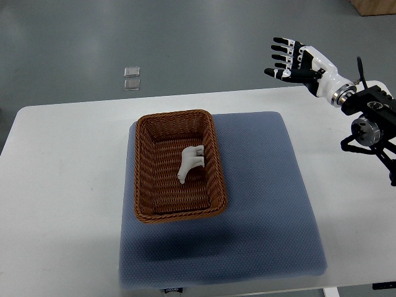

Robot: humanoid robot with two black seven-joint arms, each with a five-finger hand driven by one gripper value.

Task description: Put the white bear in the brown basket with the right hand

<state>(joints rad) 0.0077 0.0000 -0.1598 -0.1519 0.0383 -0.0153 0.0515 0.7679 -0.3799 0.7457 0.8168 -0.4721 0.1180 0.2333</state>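
The small white bear (191,163) lies, seemingly on its side, inside the brown wicker basket (144,162).

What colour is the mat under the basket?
Blue-grey mat, seen from the top view, under the brown basket.

A single camera looks steeply down from the robot's own side of a white table (62,185), from fairly high up. The near edge of the table runs along the bottom of the picture; its far edge crosses about a third of the way down, with grey floor (185,37) beyond. A blue mat (266,185) sits near the centre, and its near edge almost reaches the bottom of the frame. The table's left and right ends each show only in part. The right arm (365,111) enters from the right edge. No second view exists.
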